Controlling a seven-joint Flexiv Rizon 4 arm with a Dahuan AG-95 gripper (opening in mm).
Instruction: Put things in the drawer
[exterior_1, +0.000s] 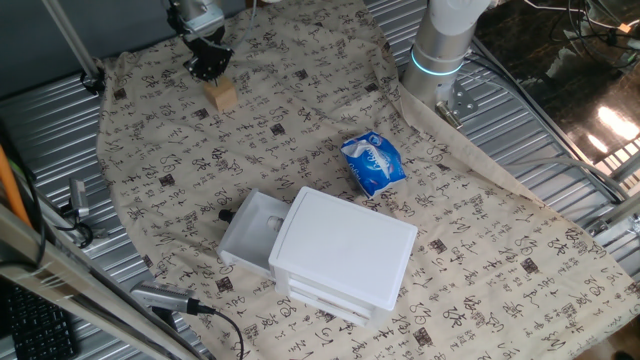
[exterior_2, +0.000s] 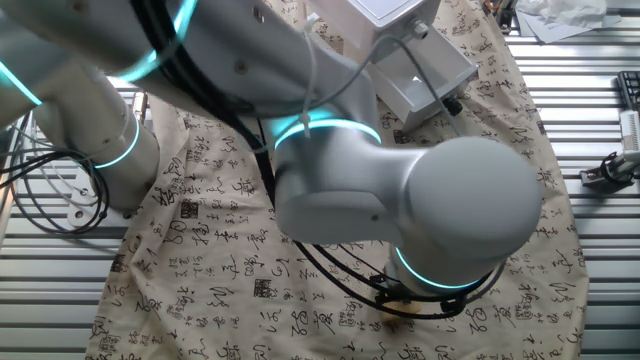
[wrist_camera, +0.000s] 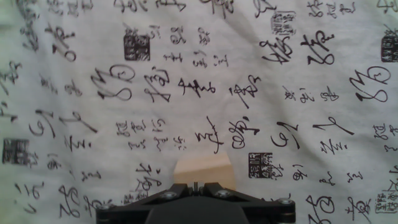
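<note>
Light-brown wooden block (exterior_1: 222, 95), small and roughly cubic, sits on the calligraphy-printed cloth (exterior_1: 300, 120) covering the table, just under the black claw (exterior_1: 208, 68), well apart from the white plastic stacked-drawer unit (exterior_1: 345, 255). Its shallow top drawer (exterior_1: 250, 232) stands pulled out, dark knob (exterior_1: 225, 214) outward, and looks empty, presumably ready to receive the block. A crumpled blue-and-white packet (exterior_1: 373, 163) lies nearby.

From the other fixed view, the arm partly hides the block.

From the hand view, the block (wrist_camera: 203, 169) peeks out just ahead of the claw (wrist_camera: 196, 186); whether the fingers are apart or clamped, I cannot tell.
</note>
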